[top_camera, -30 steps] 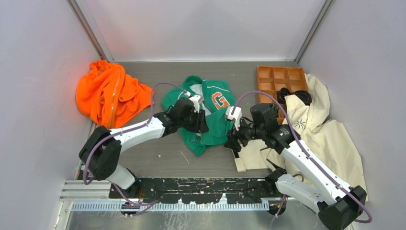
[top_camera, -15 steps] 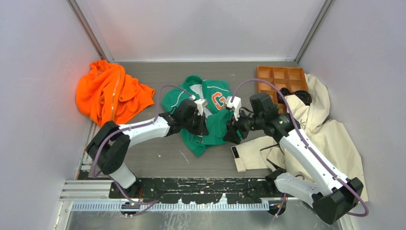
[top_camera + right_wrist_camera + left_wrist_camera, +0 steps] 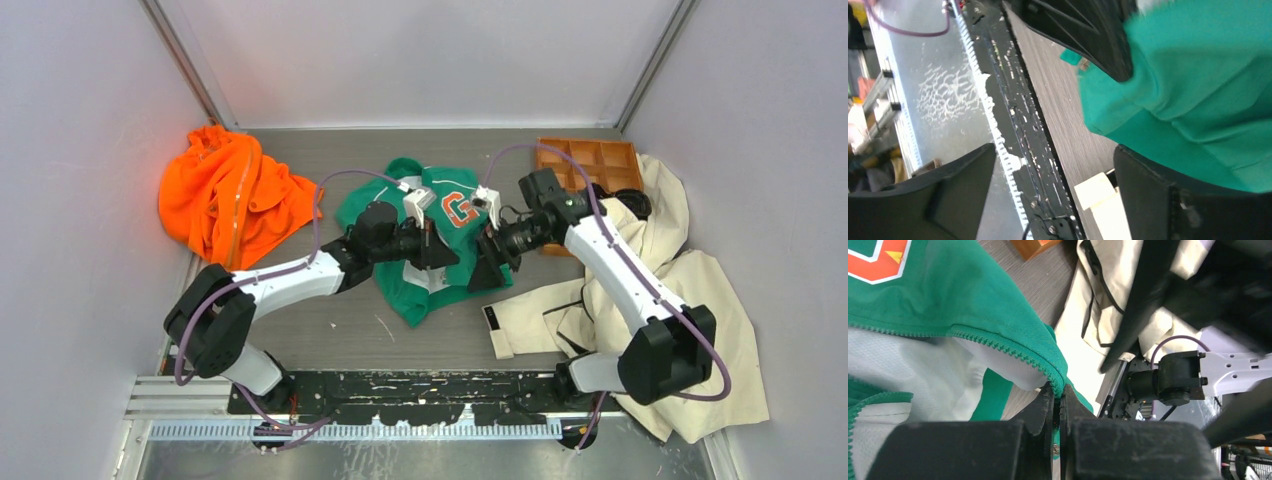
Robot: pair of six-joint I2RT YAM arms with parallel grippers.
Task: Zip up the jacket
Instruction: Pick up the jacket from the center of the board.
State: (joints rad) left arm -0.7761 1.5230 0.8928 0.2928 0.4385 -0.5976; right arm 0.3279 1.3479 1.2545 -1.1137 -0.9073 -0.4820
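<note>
The green jacket (image 3: 398,290) with its orange G patch (image 3: 459,210) lies crumpled at the table's middle. Its front is open, showing pale lining (image 3: 908,365). My left gripper (image 3: 441,256) is shut on the toothed zipper edge (image 3: 1013,351) of one front panel, and that edge runs into the closed jaws at my left gripper (image 3: 1059,396). My right gripper (image 3: 488,270) hovers at the jacket's right side, facing the left one. In the right wrist view my right gripper (image 3: 1055,150) stands wide open with table and a bit of the cream coat between its fingers. Green fabric (image 3: 1198,75) lies just above one finger (image 3: 1158,200).
A bright orange garment (image 3: 225,195) is heaped at the left wall. A cream coat (image 3: 655,270) spreads along the right side, with its cuff (image 3: 497,330) near the jacket's lower right. An orange-brown compartment tray (image 3: 585,160) sits at the back right.
My left gripper has shut on the jacket's zipper edge and lifted it slightly. My right arm has swung up and in toward the jacket's right side, with its jaws opening wider.
</note>
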